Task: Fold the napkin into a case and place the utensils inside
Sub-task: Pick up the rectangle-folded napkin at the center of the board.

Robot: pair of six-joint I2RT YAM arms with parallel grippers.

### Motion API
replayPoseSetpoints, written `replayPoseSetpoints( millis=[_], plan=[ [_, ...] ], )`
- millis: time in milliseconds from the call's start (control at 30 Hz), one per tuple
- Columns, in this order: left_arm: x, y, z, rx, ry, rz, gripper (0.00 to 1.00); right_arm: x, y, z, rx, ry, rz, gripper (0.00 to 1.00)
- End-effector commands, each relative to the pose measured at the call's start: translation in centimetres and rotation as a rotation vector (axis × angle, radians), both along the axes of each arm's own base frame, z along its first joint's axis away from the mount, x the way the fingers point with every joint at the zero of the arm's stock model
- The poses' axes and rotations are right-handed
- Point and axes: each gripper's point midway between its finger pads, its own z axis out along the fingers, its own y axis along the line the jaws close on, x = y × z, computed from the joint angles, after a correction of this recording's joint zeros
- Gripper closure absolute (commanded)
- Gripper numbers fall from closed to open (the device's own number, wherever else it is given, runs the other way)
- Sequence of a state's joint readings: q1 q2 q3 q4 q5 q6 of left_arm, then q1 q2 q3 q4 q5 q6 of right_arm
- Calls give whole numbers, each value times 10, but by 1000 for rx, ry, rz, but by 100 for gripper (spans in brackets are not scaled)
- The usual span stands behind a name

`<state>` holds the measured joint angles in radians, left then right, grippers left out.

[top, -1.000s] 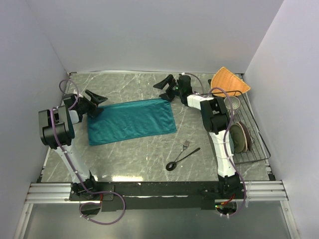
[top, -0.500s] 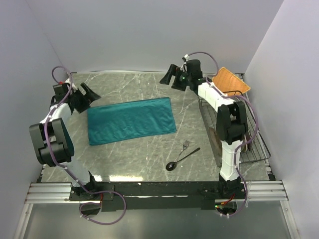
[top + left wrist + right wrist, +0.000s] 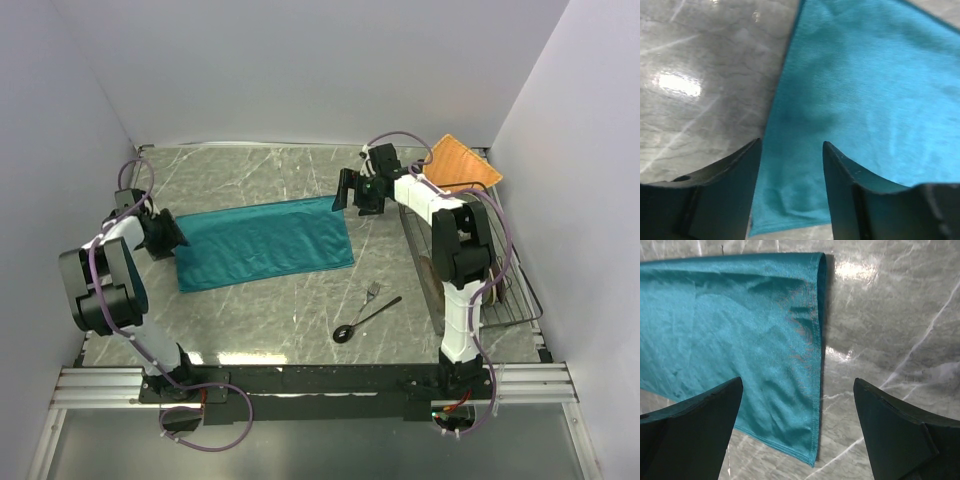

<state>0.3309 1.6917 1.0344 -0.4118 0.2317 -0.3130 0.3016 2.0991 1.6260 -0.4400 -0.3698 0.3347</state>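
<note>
Napkin (image 3: 265, 243) lay flat mid-table, fork (image 3: 372, 291) and spoon (image 3: 360, 322) off its near-right corner. Left gripper (image 3: 791, 150) gaped moderately and right gripper (image 3: 797, 385) wide, the 2 empty. Mismatched pinches at opposite edges could've skewed the fold.

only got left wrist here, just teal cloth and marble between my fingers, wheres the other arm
observer: the right gripper hovers open over the napkin's far right corner.
operator: utensils close by?
observer: the fork and spoon lie on the table, off the napkin's near right corner, toward the arm bases.
operator: any fold started?
observer: no, it lies flat as one long rectangle.
</note>
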Motion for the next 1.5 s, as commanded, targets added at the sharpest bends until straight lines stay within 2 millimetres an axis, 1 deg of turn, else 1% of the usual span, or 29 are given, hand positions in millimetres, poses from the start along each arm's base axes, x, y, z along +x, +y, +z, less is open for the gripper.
replayPoseSetpoints(
  millis=[0,133,200,233,400,467,567,600,633,667,733,767,800,833,867,900,933,967,1000,1067,1100,1133,1167,1200,1267,1300,1367,1433,1467],
  plan=[
    [0,13,-10,116,53,-14,45,-2,1,6,2,-21,23,0],
    [4,16,-15,162,74,-24,47,-2,2,9,11,-23,20,0],
    [3,14,-21,172,103,-34,48,-2,1,10,14,-21,17,0],
    [-1,12,-30,174,136,-42,49,-2,1,10,14,-22,17,0],
    [-5,-10,-36,152,169,-122,59,0,-4,9,5,-23,5,0],
    [-8,-14,-37,163,182,-141,60,2,-6,9,2,-22,-2,0],
    [-12,-18,-41,165,208,-163,69,3,-9,8,-2,-22,-9,0],
    [-14,-19,-45,162,226,-170,76,4,-9,7,-3,-20,-11,0],
    [-14,-19,-46,161,232,-176,79,4,-9,8,-1,-22,-10,0],
    [-16,-19,-47,162,241,-180,86,4,-9,7,-3,-22,-13,0],
    [-16,-18,-48,164,261,-201,97,4,-9,7,-3,-22,-13,0],
    [-16,-14,-47,173,265,-201,99,4,-9,7,-2,-20,-13,0],
    [-13,-10,-42,187,256,-211,99,3,-9,7,1,-18,-10,0],
    [-15,-6,-38,194,262,-209,99,1,-8,8,4,-17,-7,0],
    [-17,5,-35,200,265,-191,99,-1,-9,6,3,-11,-5,0],
    [-13,14,-26,221,247,-193,99,-2,-8,8,8,-13,-2,0],
    [-18,20,-23,220,265,-189,99,-5,-9,5,7,-3,-2,0],
    [-19,34,-19,225,262,-167,99,-6,-9,7,9,-6,-2,0],
    [-17,43,-11,244,248,-181,99,-7,-9,6,13,-4,-2,0],
    [-21,57,-3,252,250,-196,99,-14,-8,3,22,15,-1,0],
    [-16,59,7,267,226,-226,99,-15,-8,2,27,17,0,0],
    [-14,59,12,267,213,-243,99,-19,-6,0,35,32,1,0],
    [-14,55,16,255,208,-264,99,-20,-6,0,41,35,1,0],
    [-8,51,25,247,178,-284,99,-21,-6,-1,46,39,3,0],
    [-4,27,31,174,155,-347,99,-24,-4,-2,58,51,8,0],
    [1,20,37,160,138,-358,99,-24,-3,-2,61,53,11,0],
    [8,-11,44,94,99,-421,99,-25,-2,0,67,56,17,0],
    [15,-33,51,48,77,-432,99,-26,-2,0,70,59,24,0],
    [18,-54,52,4,69,-463,99,-27,-2,1,76,61,29,0]
  ],
)
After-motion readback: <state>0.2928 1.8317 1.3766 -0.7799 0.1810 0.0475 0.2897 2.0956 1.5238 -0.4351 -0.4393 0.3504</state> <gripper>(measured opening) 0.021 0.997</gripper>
